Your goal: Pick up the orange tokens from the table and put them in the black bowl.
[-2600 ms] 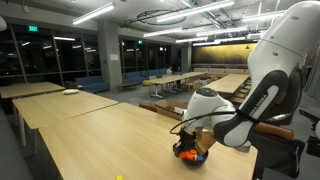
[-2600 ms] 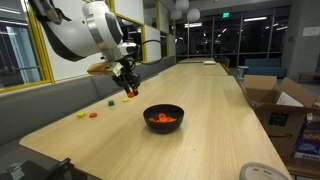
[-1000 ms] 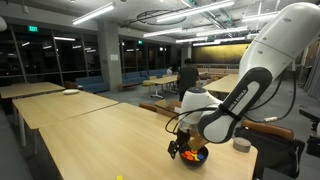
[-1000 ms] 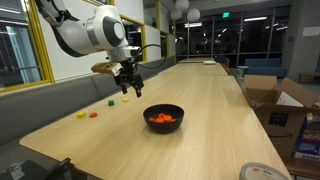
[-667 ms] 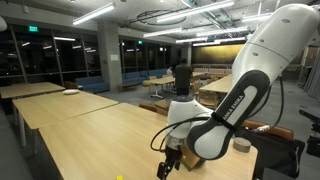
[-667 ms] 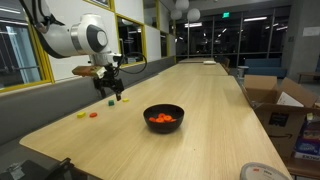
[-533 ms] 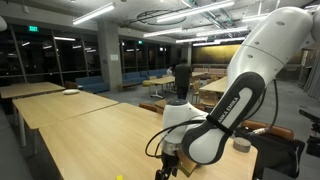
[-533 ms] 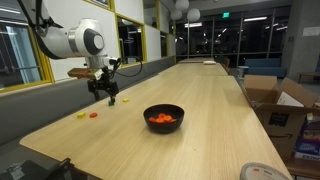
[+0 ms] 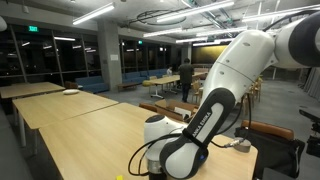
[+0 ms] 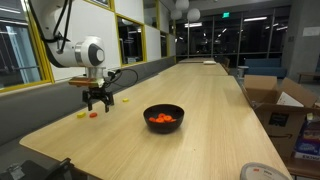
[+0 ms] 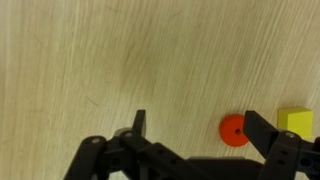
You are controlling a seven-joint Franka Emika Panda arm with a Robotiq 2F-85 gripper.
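The long pale wooden bench [image 10: 215, 105] runs away from the camera in both exterior views, and most of its top is bare. The white arm [image 9: 215, 100] fills much of an exterior view: it rises at the right, arches over and folds steeply down, so that its rounded last joints sit low over the near part of the bench. From the other side the arm [image 10: 72, 52] reaches in from the upper left with its wrist turned straight down. The black bowl [image 10: 164, 116] stands on the bench well apart from the wrist, toward the middle, with a small heap of orange tokens [image 10: 161, 119] inside it. The tool [image 10: 96, 105] hangs just above the bench top near its long edge, fingers pointing down. In the wrist view the tool [image 11: 200, 130] is spread wide and grips nothing; its two dark fingers [image 11: 140, 125] frame bare wood. One round orange token [image 11: 233, 130] lies flat on the bench between them, close to the finger nearer the yellow block [image 11: 296, 122], which lies just beyond that finger.
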